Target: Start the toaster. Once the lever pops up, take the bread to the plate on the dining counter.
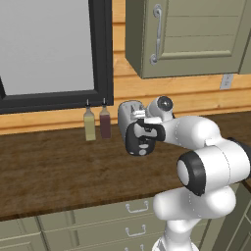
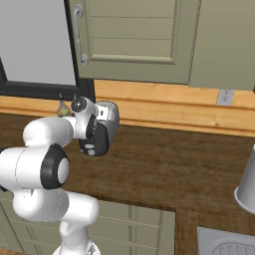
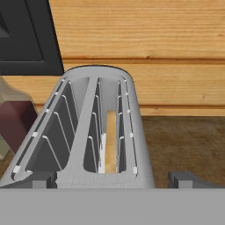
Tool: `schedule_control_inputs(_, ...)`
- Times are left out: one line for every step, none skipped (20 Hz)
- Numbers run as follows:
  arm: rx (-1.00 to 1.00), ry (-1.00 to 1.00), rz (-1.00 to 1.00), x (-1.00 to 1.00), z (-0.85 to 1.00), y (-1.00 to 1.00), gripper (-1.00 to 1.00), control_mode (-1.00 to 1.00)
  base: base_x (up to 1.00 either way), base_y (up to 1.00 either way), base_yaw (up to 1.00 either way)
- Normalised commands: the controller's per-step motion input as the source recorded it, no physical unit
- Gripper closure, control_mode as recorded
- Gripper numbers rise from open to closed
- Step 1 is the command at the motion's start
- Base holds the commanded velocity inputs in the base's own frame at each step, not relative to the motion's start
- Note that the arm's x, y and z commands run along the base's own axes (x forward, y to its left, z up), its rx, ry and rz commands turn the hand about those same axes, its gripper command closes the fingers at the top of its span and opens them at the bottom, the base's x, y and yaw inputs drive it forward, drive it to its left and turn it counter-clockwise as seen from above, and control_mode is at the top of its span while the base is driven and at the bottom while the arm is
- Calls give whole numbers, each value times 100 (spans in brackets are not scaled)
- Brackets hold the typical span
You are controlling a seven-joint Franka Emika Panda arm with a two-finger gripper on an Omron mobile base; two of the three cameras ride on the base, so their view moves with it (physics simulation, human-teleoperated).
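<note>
gripper (image 1: 142,128) jaws spread, holding nothing, right above the toaster (image 3: 88,132) near end; slots run toward 12 o'clock in hand view, bread (image 3: 111,140) in the right slot.

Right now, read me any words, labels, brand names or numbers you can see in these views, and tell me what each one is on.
None: no readable text in any view.
The toaster carries no brand or markings.
The two bottles show no labels.
The wall outlet and cabinet door are blank.
</note>
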Motion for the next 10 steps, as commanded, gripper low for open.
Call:
schedule_control_inputs(0, 0, 0, 0, 0, 0, -100, -100, 0, 0, 0)
schedule_control_inputs(0, 0, 0, 0, 0, 0, -100, -100, 0, 0, 0)
schedule_control_inputs(0, 0, 0, 0, 0, 0, -100, -100, 0, 0, 0)
schedule_control_inputs(0, 0, 0, 0, 0, 0, -100, -100, 0, 0, 0)
schedule_control_inputs(0, 0, 0, 0, 0, 0, -100, -100, 0, 0, 0)
schedule_control_inputs(0, 0, 0, 0, 0, 0, -100, -100, 0, 0, 0)
schedule_control_inputs(0, 0, 0, 0, 0, 0, -100, -100, 0, 0, 0)
schedule_control_inputs(0, 0, 0, 0, 0, 0, -100, -100, 0, 0, 0)
schedule_control_inputs(0, 0, 0, 0, 0, 0, -100, -100, 0, 0, 0)
schedule_control_inputs(0, 0, 0, 0, 0, 0, -100, -100, 0, 0, 0)
